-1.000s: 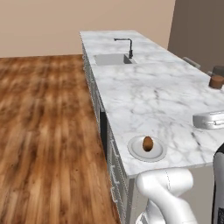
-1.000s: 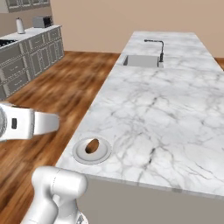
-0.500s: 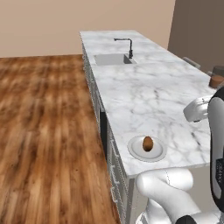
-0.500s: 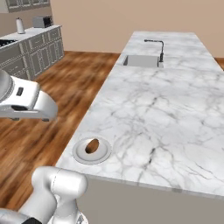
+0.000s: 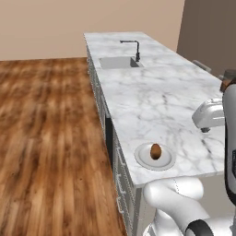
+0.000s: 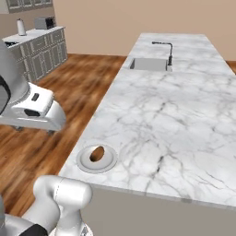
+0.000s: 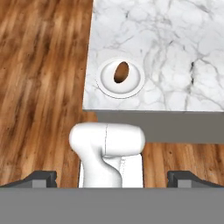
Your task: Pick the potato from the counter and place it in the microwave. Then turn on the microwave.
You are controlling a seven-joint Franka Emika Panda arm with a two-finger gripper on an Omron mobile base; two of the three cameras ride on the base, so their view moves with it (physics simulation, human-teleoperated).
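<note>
1. Swinging up and around since a second ago, my arm is now rising tall at the right edge of the left base view, where before just a small piece of it was showing low in that corner; potato and plate are sitting just where they were.
2. My claw (image 7: 112,177) is hanging high, looking straight down; its two dark tips are standing wide apart at the bottom of the hand view, holding nothing.
3. Potato (image 5: 156,150) is lying on a small white plate (image 5: 143,159), near the counter's (image 5: 152,97) near corner, close to the long edge facing the wood floor (image 5: 50,133).
4. From the hand view, potato (image 7: 121,72) is sitting mid-plate (image 7: 106,85), tilted, well ahead of my tips and apart from them.
5. In the right base view, potato (image 6: 96,153) and plate (image 6: 85,162) are showing at the counter's (image 6: 175,115) near-left corner.
6. Sink (image 5: 118,62) with a black faucet (image 5: 134,49) is sitting toward the far end of the counter.
7. Grey cabinets (image 6: 39,55) are standing along the far wall, across the floor.
</note>
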